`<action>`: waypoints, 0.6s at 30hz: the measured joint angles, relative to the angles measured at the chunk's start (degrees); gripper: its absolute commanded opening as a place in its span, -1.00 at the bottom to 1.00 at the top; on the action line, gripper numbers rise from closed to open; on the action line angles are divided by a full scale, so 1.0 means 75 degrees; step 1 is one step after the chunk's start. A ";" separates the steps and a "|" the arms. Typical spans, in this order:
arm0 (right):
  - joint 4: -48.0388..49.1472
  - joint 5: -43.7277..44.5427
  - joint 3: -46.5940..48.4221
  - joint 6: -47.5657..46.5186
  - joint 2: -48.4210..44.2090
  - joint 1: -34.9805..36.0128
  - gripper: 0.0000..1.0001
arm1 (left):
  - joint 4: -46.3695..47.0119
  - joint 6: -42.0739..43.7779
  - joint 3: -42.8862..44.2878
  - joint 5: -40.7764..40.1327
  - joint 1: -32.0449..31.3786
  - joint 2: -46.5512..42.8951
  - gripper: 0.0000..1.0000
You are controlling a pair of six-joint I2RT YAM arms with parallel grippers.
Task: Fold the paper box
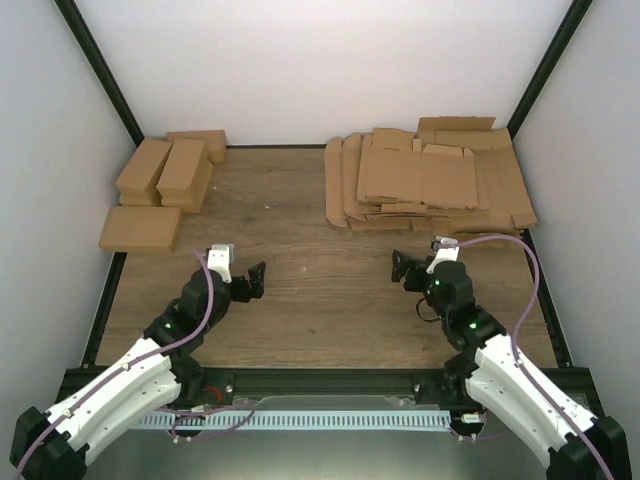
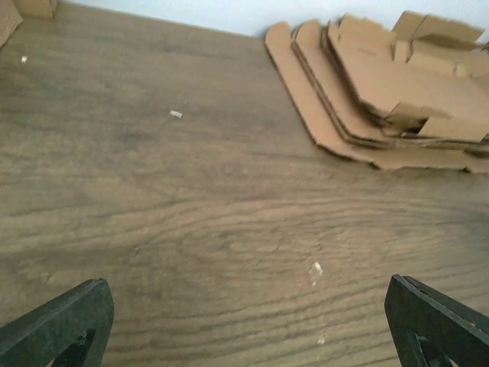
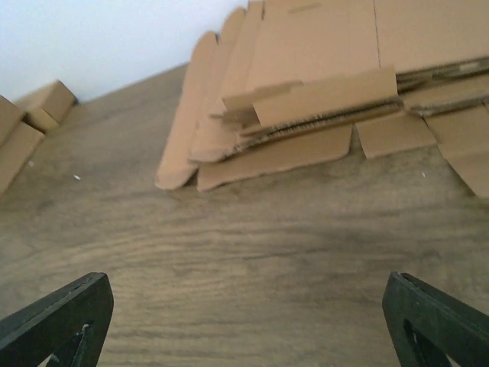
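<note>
Plain white walls [image 1: 330, 60] box in a wood-grain table [image 1: 320, 290] — black posts [image 1: 100, 72] at the back corners.

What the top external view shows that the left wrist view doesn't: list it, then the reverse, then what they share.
Only top external: the right gripper, open, and the right arm behind it. Only left wrist: the stack's layered edges seen close up. Both: the stack of flat cardboard sheets, the wooden table, and the open left gripper.
</note>
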 measured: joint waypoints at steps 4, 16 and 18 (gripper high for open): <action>-0.0166 0.0006 0.0000 0.0029 0.0434 0.0000 1.00 | -0.0160 -0.0058 -0.0239 -0.0061 -0.0006 0.0131 1.00; -0.0192 -0.0216 0.0466 -0.0035 0.1929 0.0000 1.00 | -0.0254 -0.0055 -0.0271 0.0082 -0.0006 0.0446 1.00; -0.0172 -0.0283 0.0746 -0.0125 0.2343 0.0000 1.00 | -0.0254 -0.0061 -0.0271 0.0073 -0.0006 0.0449 1.00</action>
